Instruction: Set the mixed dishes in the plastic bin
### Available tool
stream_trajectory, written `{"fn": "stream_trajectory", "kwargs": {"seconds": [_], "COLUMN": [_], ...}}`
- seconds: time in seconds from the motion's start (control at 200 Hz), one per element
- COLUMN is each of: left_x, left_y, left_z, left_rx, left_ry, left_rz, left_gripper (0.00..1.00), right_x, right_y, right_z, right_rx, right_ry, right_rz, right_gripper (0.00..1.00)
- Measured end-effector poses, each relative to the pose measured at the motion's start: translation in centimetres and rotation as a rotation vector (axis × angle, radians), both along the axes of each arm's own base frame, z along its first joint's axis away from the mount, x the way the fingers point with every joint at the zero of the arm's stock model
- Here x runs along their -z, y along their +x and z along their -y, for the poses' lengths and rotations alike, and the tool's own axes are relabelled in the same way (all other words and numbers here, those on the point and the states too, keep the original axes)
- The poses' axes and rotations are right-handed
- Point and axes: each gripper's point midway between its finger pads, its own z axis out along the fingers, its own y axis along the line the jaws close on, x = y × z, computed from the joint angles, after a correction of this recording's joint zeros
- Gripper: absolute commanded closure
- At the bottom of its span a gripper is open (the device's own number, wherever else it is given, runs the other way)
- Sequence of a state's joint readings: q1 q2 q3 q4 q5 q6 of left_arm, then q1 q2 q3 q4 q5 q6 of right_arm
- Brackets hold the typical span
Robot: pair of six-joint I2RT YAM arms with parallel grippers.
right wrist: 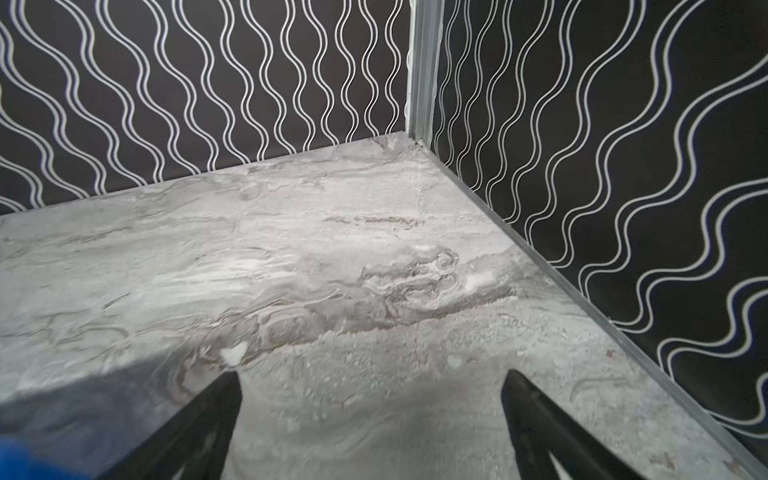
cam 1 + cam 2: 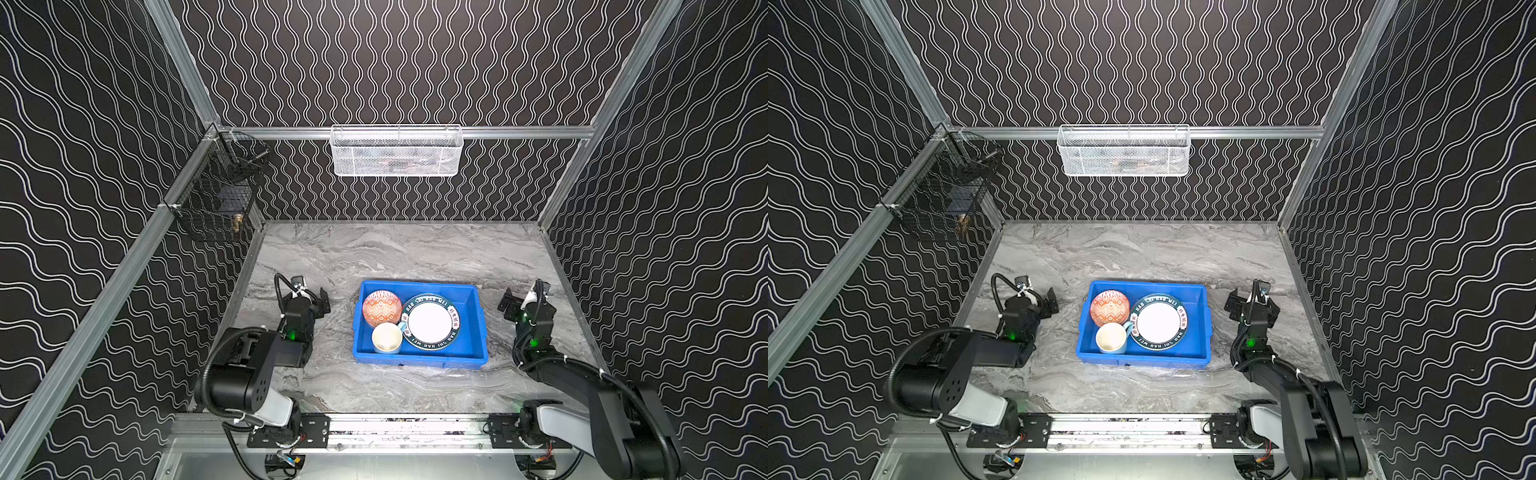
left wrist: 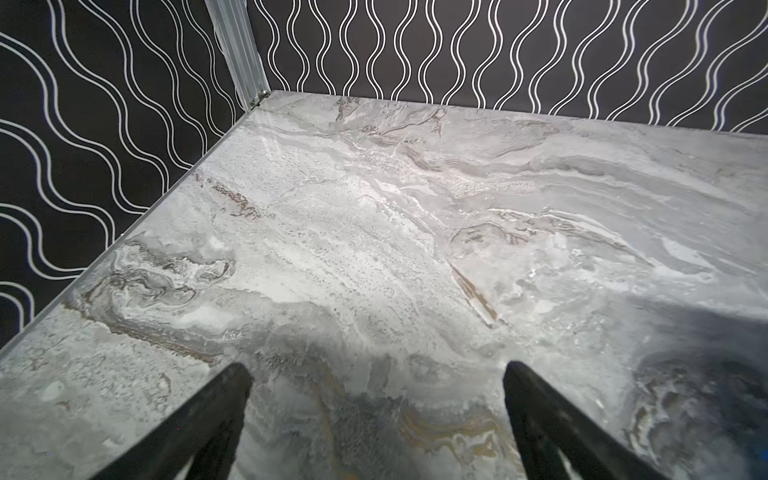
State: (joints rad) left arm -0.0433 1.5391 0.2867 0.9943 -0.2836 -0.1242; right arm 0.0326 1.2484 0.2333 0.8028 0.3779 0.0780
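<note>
top views / bin: blue bin (image 2: 419,284) mid-table, a bit skewed, betw the two arms; same in both top views (image 2: 1148,283).
top views / dishes inside: patterned bowl (image 2: 382,308) in far-left corner of bin; pale mug (image 2: 387,338) upright just in front of bowl, mouth up, handle twd plate; white plate (image 2: 430,321) w/ lettered green rim flat on bin floor, right of both, close against mug handle.
top views / not seen: yellow plate, orange plate nowhere on table (image 2: 374,257); poss. stacked under white plate, can't tell.
top views / left gripper: left gripper (image 2: 311,291) left of bin, apart from it, low over table, jaws spread wide, nothing held.
top views / right gripper: right gripper (image 2: 521,297) right of bin, apart from it, jaws spread wide, empty; same in (image 2: 1250,297).
left wrist / view: left gripper (image 3: 376,370) w/ both fingers far apart, only bare marble table (image 3: 374,208) betw them, wavy-line walls beyond; no dish in sight.
left wrist / task thing: bin & dishes out of frame.
right wrist / view: right gripper (image 1: 372,376) likewise wide, bare table (image 1: 332,249) betw fingers, no dish.
right wrist / task thing: blurred blue patch at frame corner, prob. bin (image 1: 16,457).
step: looks like end of job, every visible dish in bin, both arms parked off to sides.
next: prob. nothing to grasp; at most a check for the two unseen plates, then hold clear of bin rim.
</note>
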Motion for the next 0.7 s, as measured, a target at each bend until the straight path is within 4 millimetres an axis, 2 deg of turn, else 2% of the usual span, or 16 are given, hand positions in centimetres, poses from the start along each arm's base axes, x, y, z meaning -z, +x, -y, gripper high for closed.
{"fn": "stream_trajectory", "kwargs": {"seconds": [0.11,0.265,0.37,0.495,0.701], "left_x": [-0.2,1.4,0.9,0.3,0.1], "left_y": [0.7,-0.1,0.1,0.3,0.7], "left_z": [0.6,1.3,1.7,1.9,2.2], "left_rx": [0.038,0.089,0.110,0.123,0.137], "left_ry": [0.009,0.016,0.011,0.008,0.007], "left_rz": [0.019,0.003,0.035,0.063,0.068], "left_gripper": [0.01,0.01,0.01,0.01,0.02], "right_x": [1.0,2.0,3.2,2.2,1.9], "right_y": [0.9,1.7,2.3,2.8,3.0], "right_z": [0.0,0.2,-0.3,-0.3,-0.5], "right_rx": [-0.026,-0.047,-0.082,-0.090,-0.103], "right_ry": [0.002,0.015,0.023,0.025,0.029], "right_rz": [-0.005,0.002,-0.017,0.022,0.029], "right_gripper": [0.01,0.01,0.01,0.01,0.01]}}
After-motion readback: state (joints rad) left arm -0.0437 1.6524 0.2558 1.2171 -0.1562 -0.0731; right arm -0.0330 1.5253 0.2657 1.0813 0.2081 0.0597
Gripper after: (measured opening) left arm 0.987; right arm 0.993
